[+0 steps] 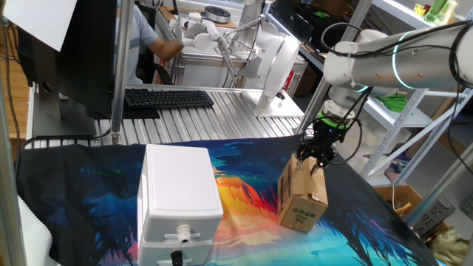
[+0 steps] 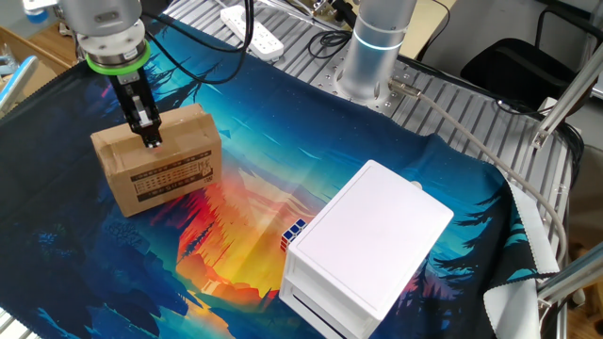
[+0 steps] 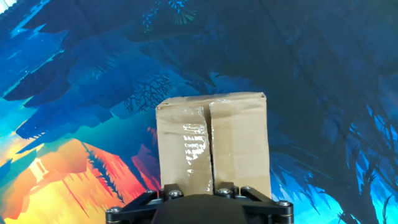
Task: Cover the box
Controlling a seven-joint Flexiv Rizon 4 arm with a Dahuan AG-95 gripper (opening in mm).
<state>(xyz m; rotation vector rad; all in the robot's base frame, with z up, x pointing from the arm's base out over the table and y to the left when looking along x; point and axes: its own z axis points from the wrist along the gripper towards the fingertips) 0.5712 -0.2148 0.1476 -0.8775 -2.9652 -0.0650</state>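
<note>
The box [image 1: 303, 196] is a small brown cardboard carton on the colourful mat. Black print shows on its side in the other fixed view [image 2: 160, 160]. In the hand view its top flaps [image 3: 211, 143] lie closed, with a seam down the middle and shiny tape. My gripper [image 2: 149, 139] stands straight down over the box with its fingers partly apart. The tips touch the top near one edge, which also shows in one fixed view [image 1: 316, 164]. It holds nothing. The hand view shows only the hand's dark body at the bottom edge; the fingertips are hidden.
A large white plastic case [image 2: 367, 245] with a front connector [image 1: 182, 234] stands on the mat beside the box. A small coloured cube [image 2: 294, 233] peeks out beside it. The arm's base [image 2: 372, 56], a power strip [image 2: 252, 30] and a keyboard [image 1: 168, 97] sit on the metal table behind.
</note>
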